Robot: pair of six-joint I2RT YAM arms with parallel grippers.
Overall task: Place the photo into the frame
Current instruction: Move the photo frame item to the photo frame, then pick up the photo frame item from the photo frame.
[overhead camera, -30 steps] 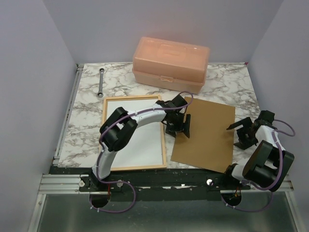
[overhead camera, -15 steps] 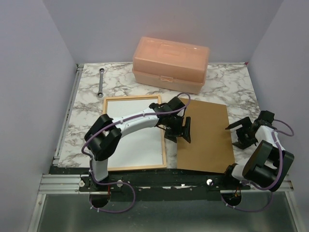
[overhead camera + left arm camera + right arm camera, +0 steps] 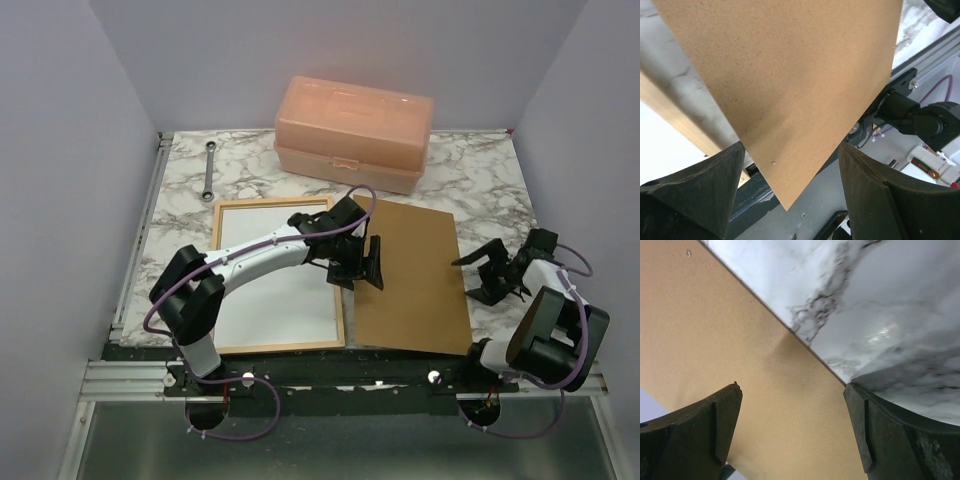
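The light-wood frame [image 3: 338,300] lies flat at the left of the table. A plain white sheet [image 3: 265,285] fills it, no picture showing; it looks like the photo lying back up. The brown backing panel [image 3: 415,280] lies flat just right of the frame, its near corner over the table's front edge. My left gripper [image 3: 360,265] is open and straddles the panel's left edge. In the left wrist view the panel [image 3: 790,75] sits between its fingers [image 3: 700,190], beside the frame's moulding [image 3: 675,120]. My right gripper [image 3: 480,275] is open at the panel's right edge [image 3: 715,340].
A peach plastic box [image 3: 355,133] stands at the back centre. A wrench [image 3: 209,170] lies at the back left. The marble table [image 3: 480,180] ends in a black rail at the front. Purple walls close in on three sides.
The brown panel has slid and turned left, closer to the frame. My left gripper moved slightly left with it and rose. My right gripper moved left, following the panel's right edge.
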